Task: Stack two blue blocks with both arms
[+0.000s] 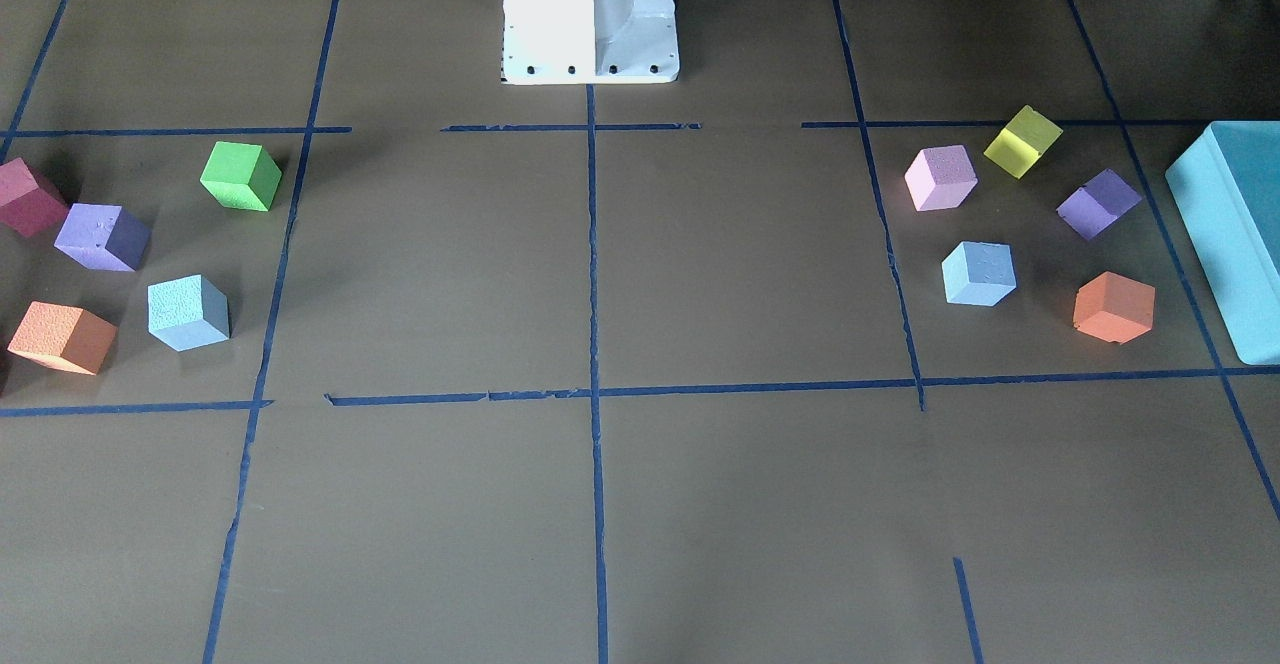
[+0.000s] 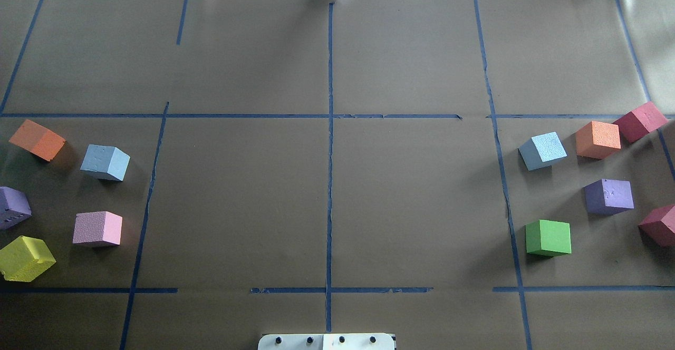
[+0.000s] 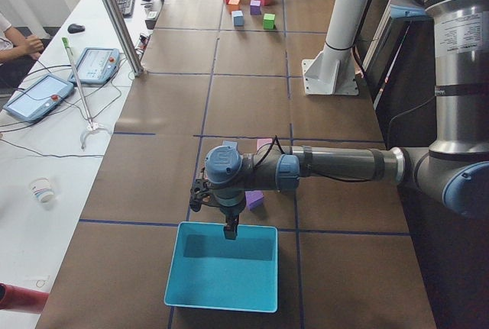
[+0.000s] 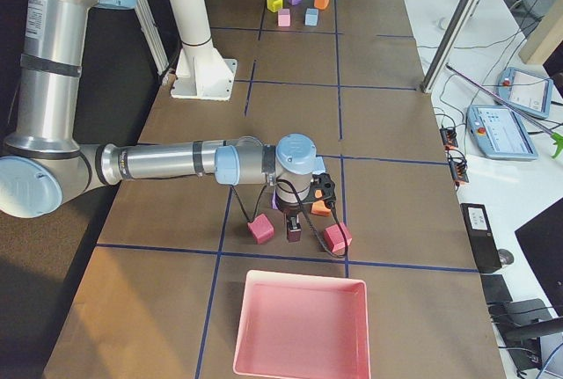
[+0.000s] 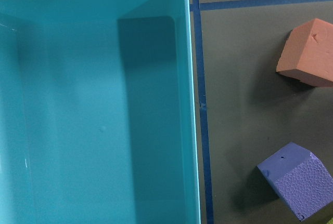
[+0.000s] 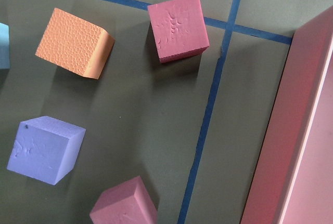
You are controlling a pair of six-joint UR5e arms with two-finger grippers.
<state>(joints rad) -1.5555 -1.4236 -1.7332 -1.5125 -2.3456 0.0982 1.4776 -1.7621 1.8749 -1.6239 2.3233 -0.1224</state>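
Two pale blue blocks lie far apart on the brown table. One (image 2: 105, 162) is among the cubes on my left side, also in the front view (image 1: 979, 273). The other (image 2: 543, 151) is among the cubes on my right side, also in the front view (image 1: 188, 312). My left gripper (image 3: 229, 231) shows only in the left side view, hanging over the rim of the teal box (image 3: 221, 275). My right gripper (image 4: 293, 236) shows only in the right side view, high above the crimson cubes. I cannot tell whether either is open or shut.
Pink (image 2: 98, 229), yellow (image 2: 25, 258), purple (image 2: 11, 206) and orange (image 2: 38, 139) cubes lie on my left. Green (image 2: 548, 237), purple (image 2: 609, 196), orange (image 2: 597, 139) and crimson (image 2: 639, 121) cubes lie on my right. A pink tray (image 4: 303, 326) stands at the right end.
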